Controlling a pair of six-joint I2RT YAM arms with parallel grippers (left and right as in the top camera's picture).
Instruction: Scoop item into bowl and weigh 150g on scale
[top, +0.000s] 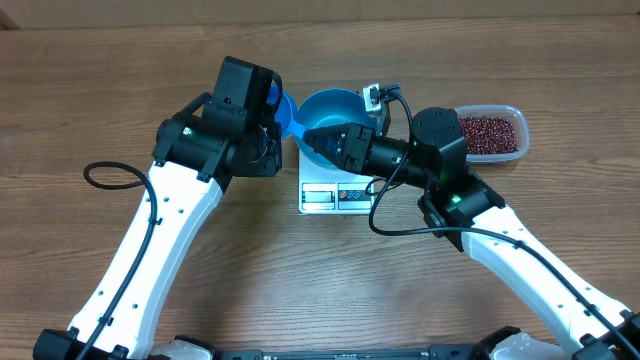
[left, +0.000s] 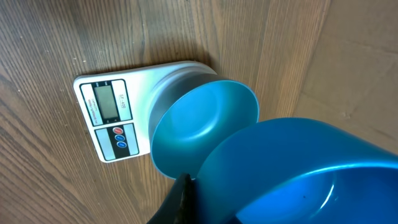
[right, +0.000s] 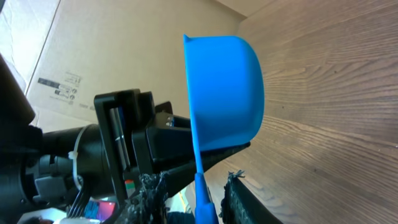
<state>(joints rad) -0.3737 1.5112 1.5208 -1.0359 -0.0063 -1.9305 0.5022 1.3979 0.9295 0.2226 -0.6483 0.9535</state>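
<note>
The blue bowl (top: 335, 105) (left: 199, 124) stands on the white scale (top: 325, 197) (left: 112, 118), and no beans show inside it. My left gripper (top: 272, 115) is shut on the small blue scoop (top: 288, 115) (left: 311, 168) just left of the bowl; one of its fingers (left: 178, 200) presses the cup. My right gripper (top: 310, 137) (right: 194, 180) reaches over the scale. Its jaws straddle the scoop's handle (right: 203, 199) with a gap on each side. The scoop's cup (right: 224, 93) sticks out past their tips. The red-brown beans (top: 488, 132) lie in a tub.
The clear plastic tub (top: 516, 114) sits at the right, behind my right arm. A cable loop (top: 105, 176) sticks out in the air from my left arm, on its left. Brown cardboard (left: 360, 62) lies beyond the scale.
</note>
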